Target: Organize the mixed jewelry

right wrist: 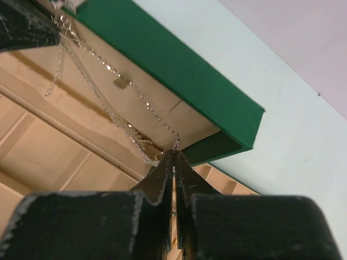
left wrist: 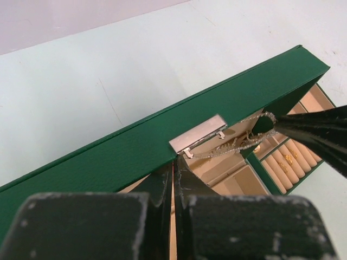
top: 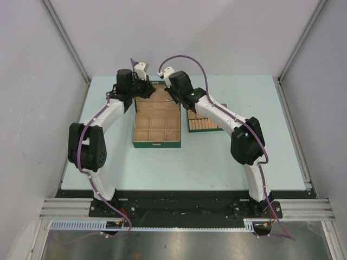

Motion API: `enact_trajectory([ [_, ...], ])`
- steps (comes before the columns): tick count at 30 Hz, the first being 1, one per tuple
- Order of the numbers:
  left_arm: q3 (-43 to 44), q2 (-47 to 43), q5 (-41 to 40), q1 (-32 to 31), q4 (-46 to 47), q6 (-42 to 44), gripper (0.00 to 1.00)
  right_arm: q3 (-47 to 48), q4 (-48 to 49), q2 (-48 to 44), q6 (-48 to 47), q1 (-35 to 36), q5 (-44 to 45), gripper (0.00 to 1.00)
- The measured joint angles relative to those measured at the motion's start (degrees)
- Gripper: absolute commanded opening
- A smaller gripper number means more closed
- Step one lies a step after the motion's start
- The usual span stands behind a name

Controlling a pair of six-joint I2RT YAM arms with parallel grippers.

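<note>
We see white links and black joints on the left arm point(top: 103, 120) and right arm point(top: 222, 112), purple cables point(top: 190, 58) alongside, and scuffed black fingers point(left wrist: 161, 187); a green light point(top: 191, 97), perhaps, near the right wrist.

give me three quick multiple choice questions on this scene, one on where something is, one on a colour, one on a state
1. Where is the chain necklace?
A) flat on the bare table
B) strung above the open green box, between the two arms
C) coiled in one of the box's near compartments

2. What colour is the outside of the box?
A) red
B) green
C) black

3. How is the right gripper?
A) wide open
B) shut on nothing
C) shut on the chain necklace

Answers:
1 B: the chain runs from the right gripper's tips up to the left gripper, over the box's far end.
2 B: its walls show green in all three views.
3 C: the fingers are pinched together, and the chain comes out at their tips.
</note>
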Motion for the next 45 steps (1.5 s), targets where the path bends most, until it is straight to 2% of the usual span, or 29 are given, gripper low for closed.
enact_trajectory([
  [31, 2.5, 1.0, -1.1, -1.1, -1.4, 0.1, 0.02, -4.5, 1.0, 0.0, 0.6, 0.5, 0.0, 0.00],
  [45, 2.5, 1.0, -1.5, -1.1, -1.4, 0.6, 0.20, -0.9, 0.7, 0.0, 0.5, 0.5, 0.5, 0.00],
])
